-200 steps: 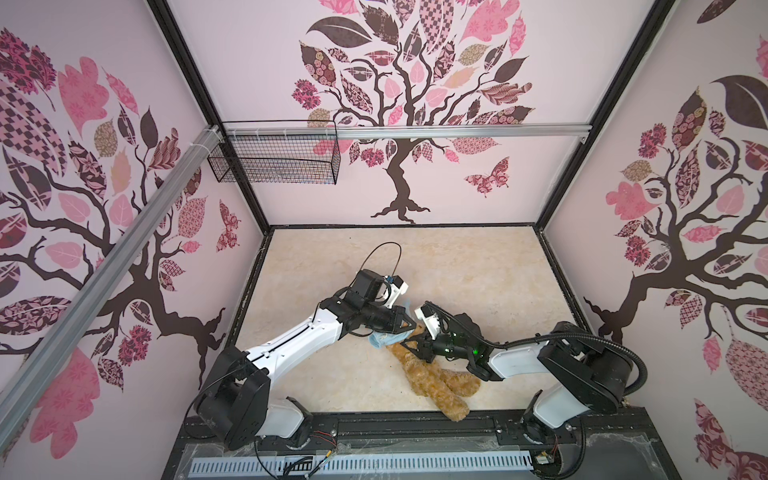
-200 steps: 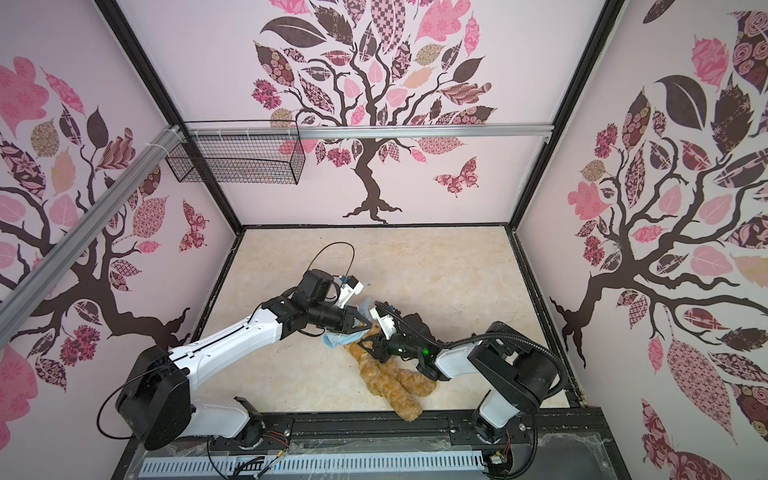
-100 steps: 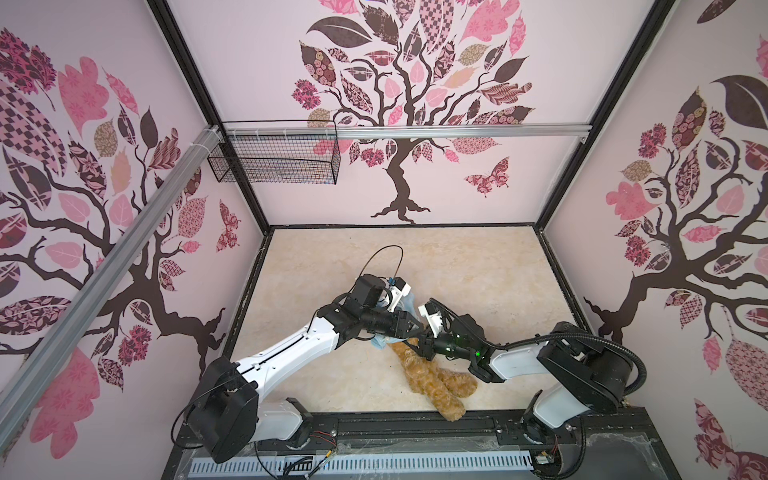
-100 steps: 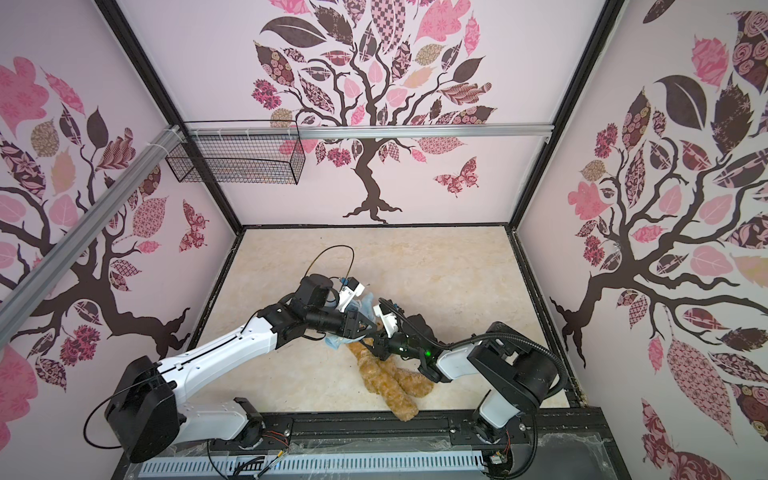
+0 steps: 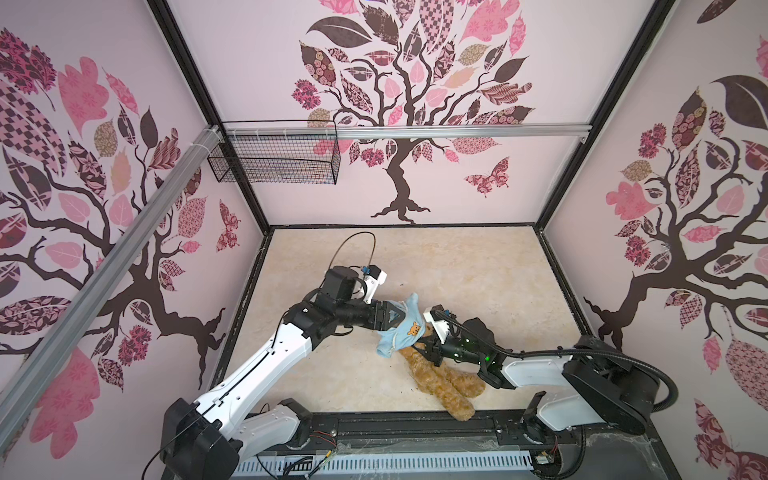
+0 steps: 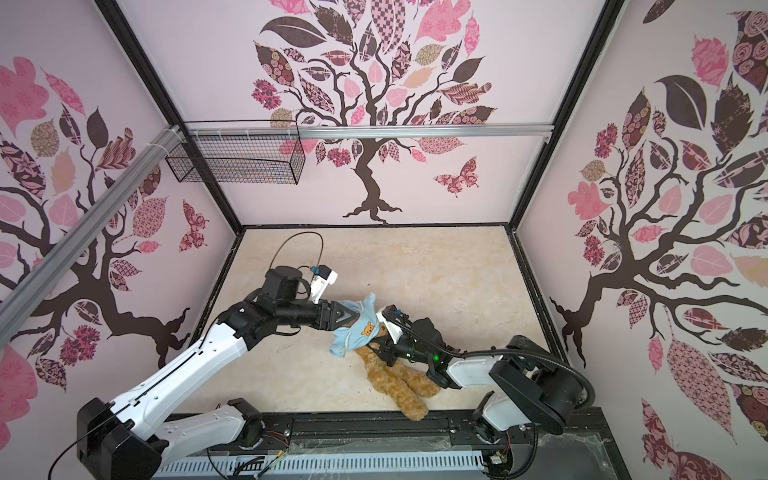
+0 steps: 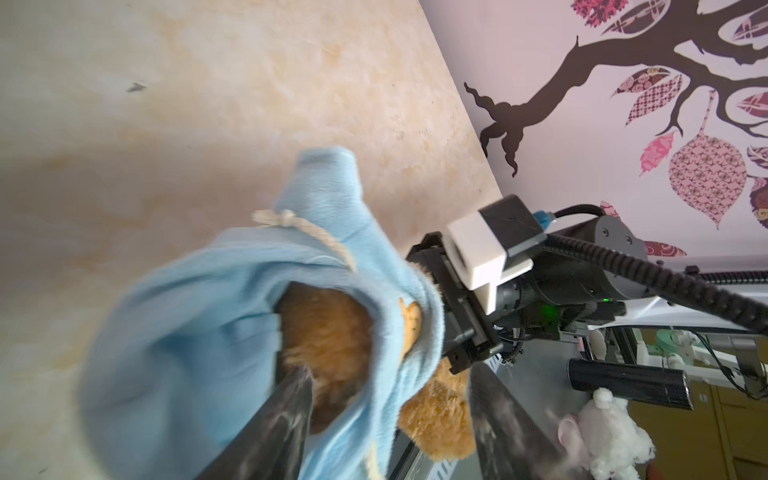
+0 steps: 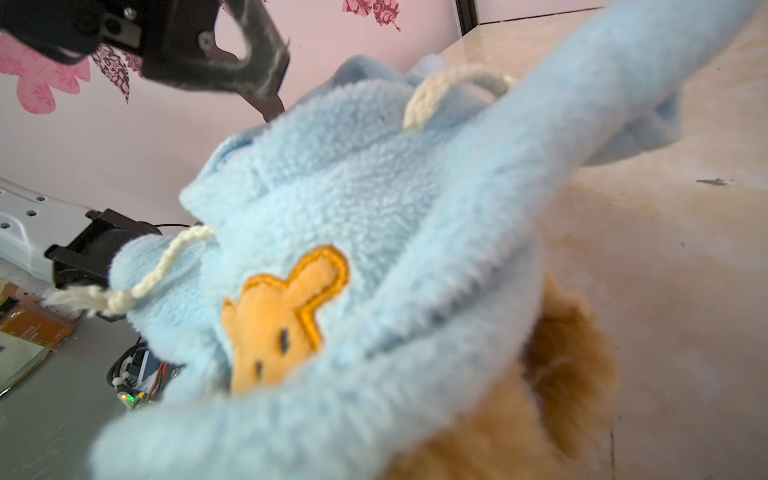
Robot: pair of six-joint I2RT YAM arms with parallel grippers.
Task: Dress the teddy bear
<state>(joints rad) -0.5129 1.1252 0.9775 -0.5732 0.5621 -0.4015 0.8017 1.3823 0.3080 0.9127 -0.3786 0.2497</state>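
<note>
Wire basket (image 5: 274,160) on wall rail; teddy bear (image 5: 436,378) in blue shirt (image 5: 401,332) between spread left gripper (image 5: 395,319) and right gripper (image 5: 422,349) (grip unclear), on beige tabletop (image 5: 457,266).

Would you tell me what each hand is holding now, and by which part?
Right hand: apparently the teddy bear, mid-body at the shirt hem. Left hand: open, holding nothing.

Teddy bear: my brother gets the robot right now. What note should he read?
Left tool: open, one finger at an opening of the light blue shirt.
Right tool: at the shirt's lower edge; grip hidden.
Teddy bear: lying on the table near its front edge, legs bare.
Done: shirt covers its head and chest.
To do: probably get the head out through the neck, arms into sleeves, tug the shirt down.
</note>
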